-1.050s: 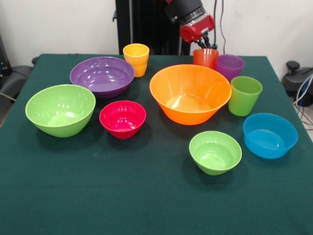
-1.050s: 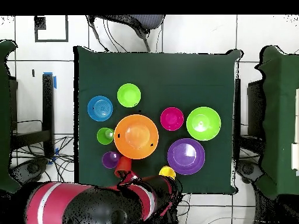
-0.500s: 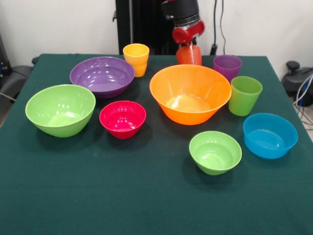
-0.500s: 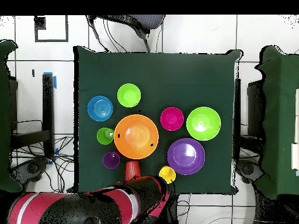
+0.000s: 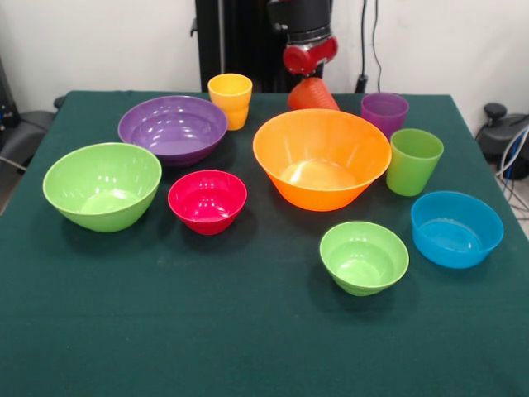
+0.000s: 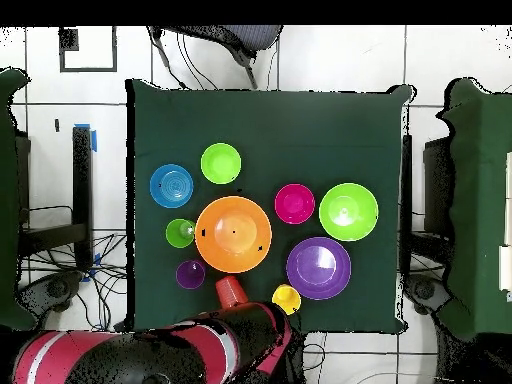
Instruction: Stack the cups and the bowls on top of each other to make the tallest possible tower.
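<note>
While the hand (image 5: 307, 76) grips a tilted red-orange tumbler (image 5: 312, 95), the glossy round orange bowl (image 5: 321, 158) sits just beside — upright.

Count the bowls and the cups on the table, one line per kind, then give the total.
Bowls: 6: orange, purple, big light green, magenta-red, small light green, blue.
Cups: 4: yellow, red-orange, purple, green.
Total: 10

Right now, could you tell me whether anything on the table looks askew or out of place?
Yes: the orange-red cup behind the big orange bowl is tilted, hanging under the gripper, while the yellow cup, purple cup and green cup stand upright. The bowls all sit level, unstacked.
</note>
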